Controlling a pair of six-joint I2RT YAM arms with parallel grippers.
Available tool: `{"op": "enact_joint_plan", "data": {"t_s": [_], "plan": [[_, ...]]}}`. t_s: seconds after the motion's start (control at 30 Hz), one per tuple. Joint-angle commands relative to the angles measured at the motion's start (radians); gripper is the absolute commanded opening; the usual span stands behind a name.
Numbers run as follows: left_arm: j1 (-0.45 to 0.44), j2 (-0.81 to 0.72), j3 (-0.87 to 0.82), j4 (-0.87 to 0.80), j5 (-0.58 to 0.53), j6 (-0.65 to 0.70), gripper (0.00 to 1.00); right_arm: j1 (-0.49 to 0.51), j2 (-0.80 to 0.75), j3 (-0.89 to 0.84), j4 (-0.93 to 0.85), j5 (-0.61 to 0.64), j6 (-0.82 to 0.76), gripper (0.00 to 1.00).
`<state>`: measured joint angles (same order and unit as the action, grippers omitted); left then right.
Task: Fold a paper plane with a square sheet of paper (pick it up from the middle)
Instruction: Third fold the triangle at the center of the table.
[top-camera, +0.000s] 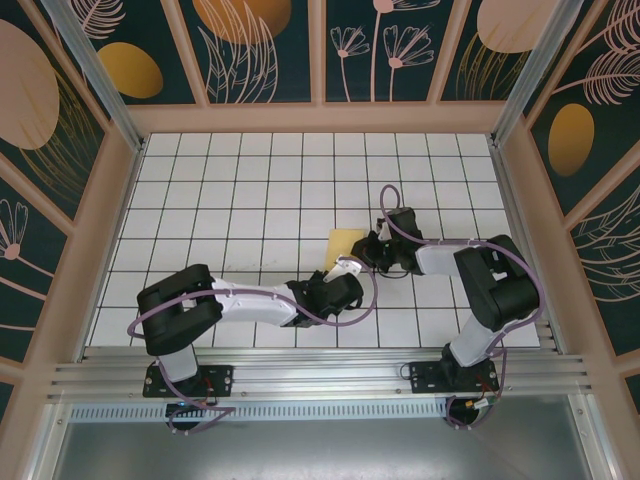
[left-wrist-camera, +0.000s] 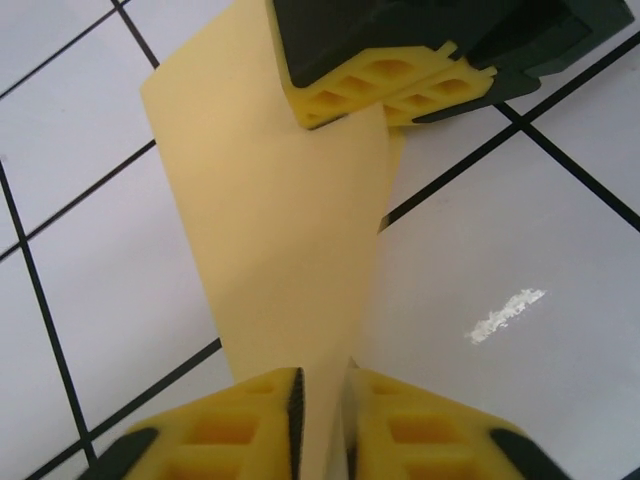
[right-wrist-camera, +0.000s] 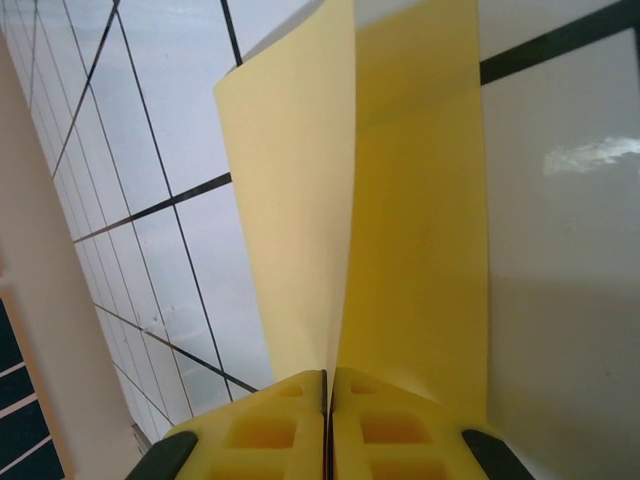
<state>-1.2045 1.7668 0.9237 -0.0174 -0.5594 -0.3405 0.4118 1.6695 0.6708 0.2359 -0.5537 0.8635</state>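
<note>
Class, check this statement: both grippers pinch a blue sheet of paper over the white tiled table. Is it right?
Not quite: the paper is yellow, not blue, as the left wrist view shows. The rest stands: the left gripper and the right gripper both pinch it over the white tiled table.

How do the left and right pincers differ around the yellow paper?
The left pincer shows a narrow gap around the paper; the right pincer is pressed shut on it. The left reaches in from the left, the right from the right. Both are yellow-tipped.
</note>
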Motion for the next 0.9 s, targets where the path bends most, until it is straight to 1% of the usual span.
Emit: {"op": "enact_joint_plan", "data": {"t_s": [0.0,0.07,0.13,0.2,0.27,0.37,0.47,0.53,0.6,0.67,0.7,0.73,0.8,0.87], "plan": [[-0.003,-0.022,0.010,0.013,-0.021,0.011,0.13,-0.007,0.005,0.032,-0.049,0.003,-0.044,0.10],[-0.003,-0.014,0.013,0.015,-0.022,0.012,0.09,-0.006,-0.002,0.032,-0.060,0.016,-0.048,0.11],[-0.003,-0.005,0.020,0.014,-0.009,0.012,0.01,-0.008,-0.009,0.034,-0.078,0.030,-0.055,0.14],[-0.003,-0.002,0.019,0.019,0.012,0.017,0.00,-0.010,-0.022,0.041,-0.105,0.053,-0.067,0.18],[-0.003,-0.003,0.014,0.028,0.038,0.025,0.00,-0.017,-0.046,0.048,-0.148,0.097,-0.083,0.23],[0.002,-0.004,0.017,0.033,0.102,0.040,0.00,-0.034,-0.087,0.056,-0.212,0.165,-0.109,0.30],[0.016,-0.015,0.015,0.050,0.189,0.040,0.00,-0.056,-0.134,0.056,-0.247,0.208,-0.136,0.32],[0.035,-0.022,0.007,0.063,0.240,0.032,0.00,-0.063,-0.159,0.067,-0.272,0.245,-0.148,0.32],[0.052,-0.033,-0.001,0.074,0.265,0.022,0.00,-0.063,-0.175,0.079,-0.273,0.244,-0.166,0.31],[0.079,-0.040,-0.011,0.089,0.341,0.023,0.00,-0.064,-0.179,0.084,-0.248,0.205,-0.183,0.28],[0.099,-0.037,-0.013,0.090,0.406,0.026,0.00,-0.061,-0.180,0.087,-0.232,0.183,-0.188,0.25],[0.116,-0.034,-0.014,0.082,0.435,0.025,0.00,-0.058,-0.180,0.091,-0.217,0.170,-0.192,0.22],[0.141,-0.044,-0.037,0.087,0.442,0.023,0.00,-0.047,-0.176,0.093,-0.186,0.151,-0.197,0.20],[0.175,-0.073,-0.061,0.108,0.515,0.019,0.00,-0.046,-0.145,0.105,-0.165,0.104,-0.209,0.16]]}}
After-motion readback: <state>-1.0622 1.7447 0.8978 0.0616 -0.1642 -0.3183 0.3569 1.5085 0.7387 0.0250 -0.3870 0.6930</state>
